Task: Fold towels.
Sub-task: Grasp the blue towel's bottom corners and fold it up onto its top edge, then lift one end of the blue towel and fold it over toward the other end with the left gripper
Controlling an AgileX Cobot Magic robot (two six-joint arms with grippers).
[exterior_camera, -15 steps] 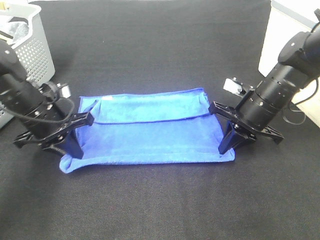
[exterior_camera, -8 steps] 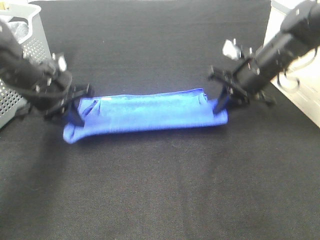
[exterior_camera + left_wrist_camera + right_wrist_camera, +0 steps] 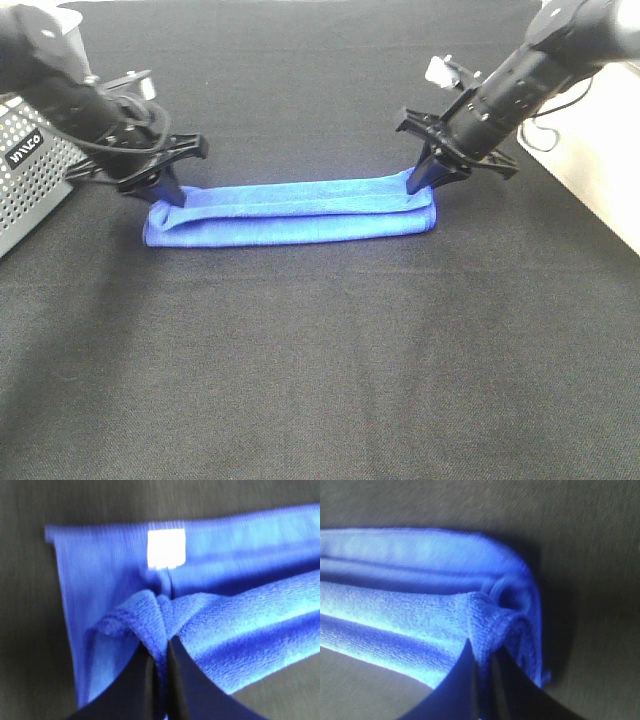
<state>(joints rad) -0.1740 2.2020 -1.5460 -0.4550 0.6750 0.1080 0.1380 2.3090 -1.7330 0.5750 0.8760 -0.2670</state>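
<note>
Left fingers [image 3: 131,695] and right fingers [image 3: 454,696] pinching towel [image 3: 290,213] ends, black surface [image 3: 320,380]

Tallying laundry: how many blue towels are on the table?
1: the towel lies centrally as a long folded strip, left tool and right tool pinching its ends. The basket at the left edge may hide more.

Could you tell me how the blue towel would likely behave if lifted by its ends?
Probably floppy: the towel bunches where the left gripper pinches it, so its middle would likely sag. Its fuzzy pile suggests a secure, non-slippery grip.
</note>
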